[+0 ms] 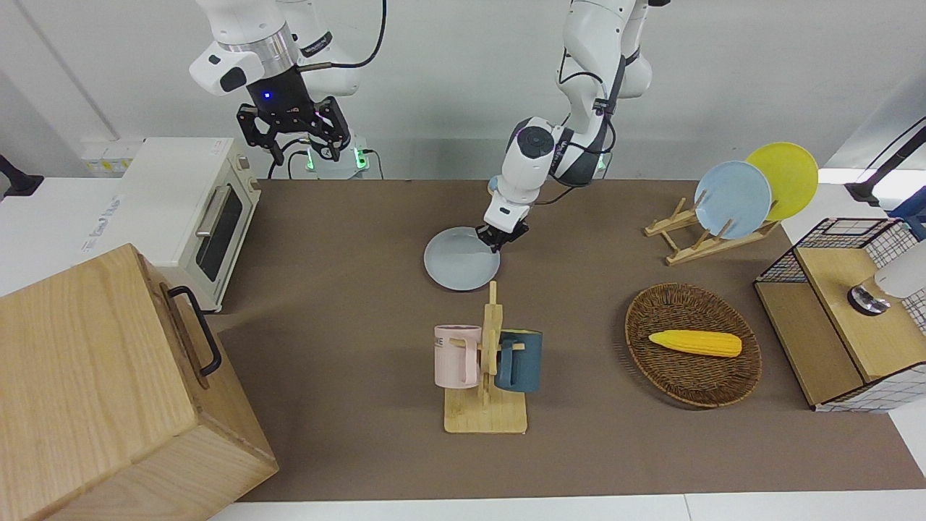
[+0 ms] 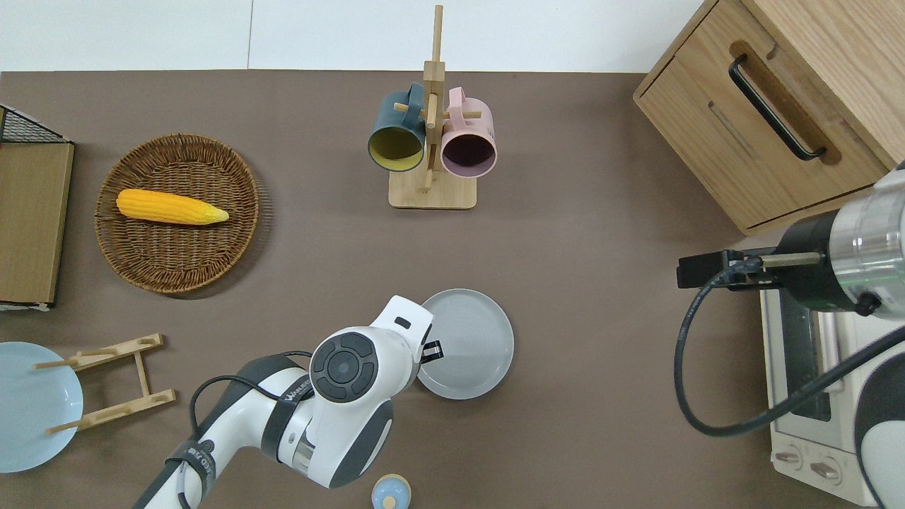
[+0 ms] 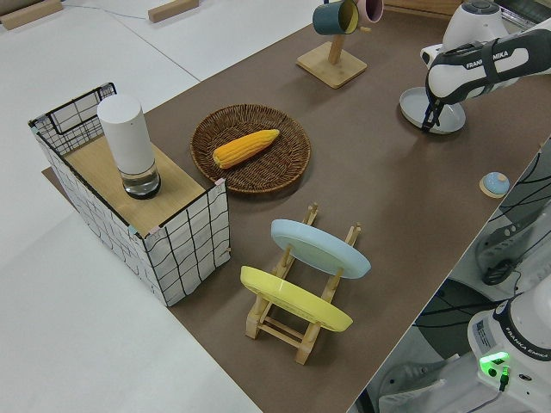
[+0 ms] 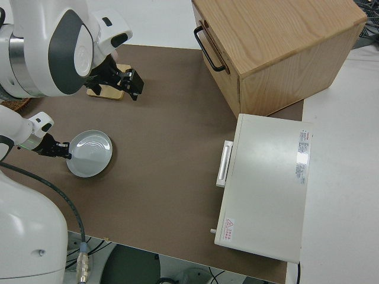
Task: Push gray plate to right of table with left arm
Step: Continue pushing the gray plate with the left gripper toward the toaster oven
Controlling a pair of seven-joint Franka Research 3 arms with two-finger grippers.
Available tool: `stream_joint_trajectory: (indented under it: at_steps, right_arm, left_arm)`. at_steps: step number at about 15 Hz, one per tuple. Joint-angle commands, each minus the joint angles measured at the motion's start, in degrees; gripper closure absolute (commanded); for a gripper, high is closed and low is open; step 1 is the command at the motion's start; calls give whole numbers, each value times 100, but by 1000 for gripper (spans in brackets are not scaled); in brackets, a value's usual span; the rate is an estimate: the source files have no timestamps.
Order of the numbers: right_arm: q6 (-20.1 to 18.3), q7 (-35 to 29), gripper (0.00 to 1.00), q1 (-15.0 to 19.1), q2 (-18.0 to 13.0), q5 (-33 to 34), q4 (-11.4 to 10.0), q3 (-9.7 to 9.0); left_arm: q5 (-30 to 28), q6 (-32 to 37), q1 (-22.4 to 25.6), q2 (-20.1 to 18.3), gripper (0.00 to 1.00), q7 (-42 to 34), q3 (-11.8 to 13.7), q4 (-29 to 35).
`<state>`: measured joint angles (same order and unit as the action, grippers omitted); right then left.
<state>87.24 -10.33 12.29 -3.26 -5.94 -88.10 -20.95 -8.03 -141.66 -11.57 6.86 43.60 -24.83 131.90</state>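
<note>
Your left gripper (image 1: 496, 241) is down at the table (image 2: 601, 367), with its fingertips on the gray plate (image 2: 468, 339) at the rim that faces the left arm's end of the table. The fingers are nearly shut, but you cannot tell from these views whether they pinch the rim or only press against it; the left arm's (image 2: 339, 396) wrist covers most of the claw from above.

The gray plate lies flat on the table, about midway along its length. It is nearer to the robots than the mug stand (image 2: 431, 187) with its blue mug (image 2: 393, 141) and pink mug (image 2: 466, 145), and apart from it. The wicker basket (image 2: 177, 254) holding the corn cob (image 2: 170, 206) sits well apart, toward the left arm's end. A small blue bell (image 2: 390, 493) rests nearer to the robots than the plate.

Your right arm (image 1: 275, 79) is parked, its fingers spread open.
</note>
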Motion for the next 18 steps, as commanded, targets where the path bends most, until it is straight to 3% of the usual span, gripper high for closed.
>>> stream_joint_trajectory:
  at_steps: [1,18]
  right_arm:
    - [-31,-12,5,37,36,-92,82,-23]
    - [-31,-12,5,37,36,-92,82,-23]
  left_arm:
    - [-23,-353,-327,403,1000,368,48,-261]
    - [3,-432,-785,746,1000,641,22,-639]
